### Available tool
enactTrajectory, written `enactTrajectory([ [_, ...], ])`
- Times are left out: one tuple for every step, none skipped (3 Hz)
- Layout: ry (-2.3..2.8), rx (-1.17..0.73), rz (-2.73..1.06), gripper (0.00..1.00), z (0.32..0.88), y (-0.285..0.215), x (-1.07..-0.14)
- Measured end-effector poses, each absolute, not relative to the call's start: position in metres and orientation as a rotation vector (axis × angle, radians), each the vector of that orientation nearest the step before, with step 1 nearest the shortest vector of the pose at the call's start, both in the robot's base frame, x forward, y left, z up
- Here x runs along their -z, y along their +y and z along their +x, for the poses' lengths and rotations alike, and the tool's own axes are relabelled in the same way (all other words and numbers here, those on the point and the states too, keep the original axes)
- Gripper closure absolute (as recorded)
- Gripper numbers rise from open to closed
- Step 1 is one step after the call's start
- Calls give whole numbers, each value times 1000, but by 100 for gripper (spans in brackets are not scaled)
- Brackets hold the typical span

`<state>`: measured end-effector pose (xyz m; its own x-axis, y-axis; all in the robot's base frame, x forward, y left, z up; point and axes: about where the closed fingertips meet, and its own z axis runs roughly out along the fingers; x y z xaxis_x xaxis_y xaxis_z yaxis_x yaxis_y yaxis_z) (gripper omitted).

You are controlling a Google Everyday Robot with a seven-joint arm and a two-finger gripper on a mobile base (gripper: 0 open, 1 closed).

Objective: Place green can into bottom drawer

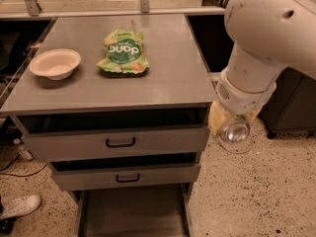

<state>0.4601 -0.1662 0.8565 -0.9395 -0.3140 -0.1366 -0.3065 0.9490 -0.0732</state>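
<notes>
The gripper (233,126) hangs above and right of the open bottom drawer (131,212), jaws clamped around the can (235,131).

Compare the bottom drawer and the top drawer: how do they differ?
The bottom drawer is pulled far out, floor showing; the top drawer is barely open. The top drawer has a black handle; the bottom drawer shows none. Both are grey. The gripper holds the green can right of the top drawer.
</notes>
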Motion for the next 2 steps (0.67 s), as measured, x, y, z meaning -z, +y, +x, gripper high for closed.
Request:
enactTrajectory([
  [3060, -38, -469, 100, 411, -150, -825],
  [3089, -73, -470, 100, 401, -145, -817],
])
